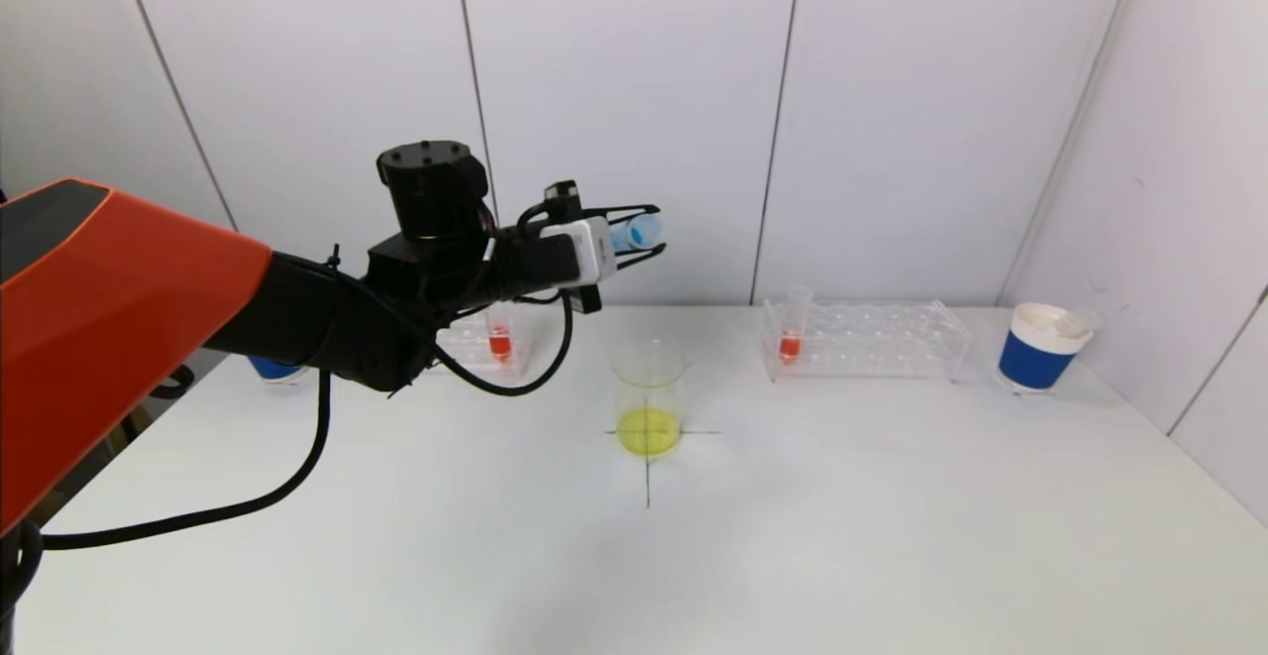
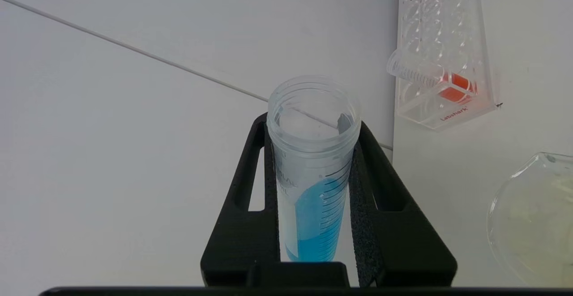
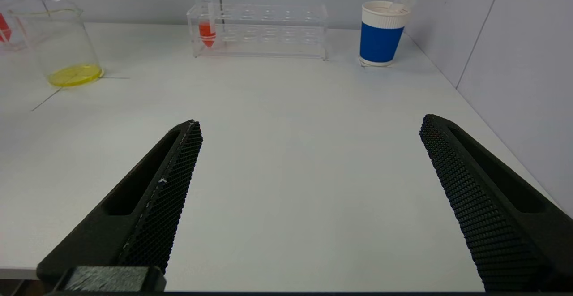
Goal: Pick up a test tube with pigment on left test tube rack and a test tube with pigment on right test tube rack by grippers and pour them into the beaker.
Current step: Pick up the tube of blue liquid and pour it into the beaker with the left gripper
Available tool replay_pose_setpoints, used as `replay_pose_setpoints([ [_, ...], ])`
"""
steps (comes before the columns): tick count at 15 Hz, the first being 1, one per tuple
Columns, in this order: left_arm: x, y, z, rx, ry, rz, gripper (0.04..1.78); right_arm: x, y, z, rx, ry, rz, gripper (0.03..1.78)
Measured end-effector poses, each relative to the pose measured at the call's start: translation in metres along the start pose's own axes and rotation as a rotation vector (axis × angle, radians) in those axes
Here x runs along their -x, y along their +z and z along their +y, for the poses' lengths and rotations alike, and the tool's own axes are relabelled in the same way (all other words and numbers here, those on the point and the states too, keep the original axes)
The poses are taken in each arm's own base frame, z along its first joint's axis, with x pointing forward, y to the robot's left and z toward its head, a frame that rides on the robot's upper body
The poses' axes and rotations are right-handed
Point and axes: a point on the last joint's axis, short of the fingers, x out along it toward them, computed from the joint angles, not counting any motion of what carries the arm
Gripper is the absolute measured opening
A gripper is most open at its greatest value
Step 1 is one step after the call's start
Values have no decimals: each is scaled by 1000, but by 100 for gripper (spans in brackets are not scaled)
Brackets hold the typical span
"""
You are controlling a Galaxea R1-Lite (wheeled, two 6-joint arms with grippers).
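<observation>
We take the beaker point(image 1: 649, 399) as our landmark: it stands on the table point(image 1: 792, 536) with a shallow yellow layer at its bottom. Above it and slightly toward the back wall, our left gripper point(image 1: 649, 232) pinches a test tube of blue pigment point(image 2: 313, 175), lying nearly level with its mouth outward. Left of the beaker stands the left rack point(image 1: 474, 343), right of it the right rack point(image 1: 867, 338), each with a red tube. Our right gripper point(image 3: 309, 152) hangs spread wide and empty, on the near side of the table right of the beaker.
</observation>
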Motion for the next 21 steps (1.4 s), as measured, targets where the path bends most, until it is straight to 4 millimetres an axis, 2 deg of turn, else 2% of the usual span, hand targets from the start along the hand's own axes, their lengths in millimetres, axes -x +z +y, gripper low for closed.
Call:
replay_pose_setpoints([
  [17, 9, -8, -23, -145, -78, -65, 46, 0, 0, 0, 0, 0, 0, 177],
  [21, 14, -10, -39, -110, -134, -49, 46, 0, 0, 0, 0, 0, 0, 177],
])
